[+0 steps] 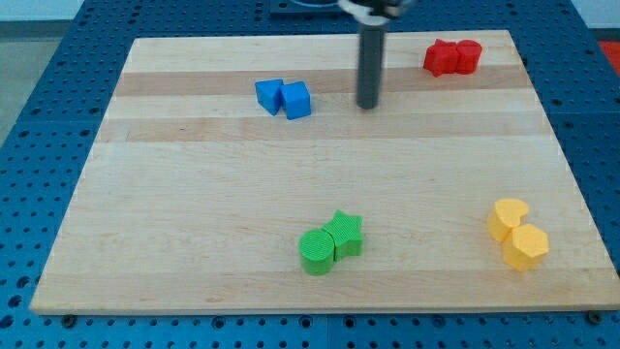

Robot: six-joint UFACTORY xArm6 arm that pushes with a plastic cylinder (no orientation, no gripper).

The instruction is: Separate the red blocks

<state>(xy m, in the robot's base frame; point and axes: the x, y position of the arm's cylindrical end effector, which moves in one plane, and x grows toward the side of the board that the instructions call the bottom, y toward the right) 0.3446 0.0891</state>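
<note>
On the pale wooden board surface (194, 223), two red blocks (452, 57) touch near the view's top right. My tip (368, 105) stands to their left, apart, with two touching blue blocks (284, 98) further left. A green cylinder (317, 251) touches a green star block (346, 234) at bottom centre; two touching yellow blocks (517, 234) lie bottom right.

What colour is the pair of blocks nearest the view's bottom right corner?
Yellow blocks, camera view.

A lab: wooden board (194, 223) on blue perforated bench (58, 68).
</note>
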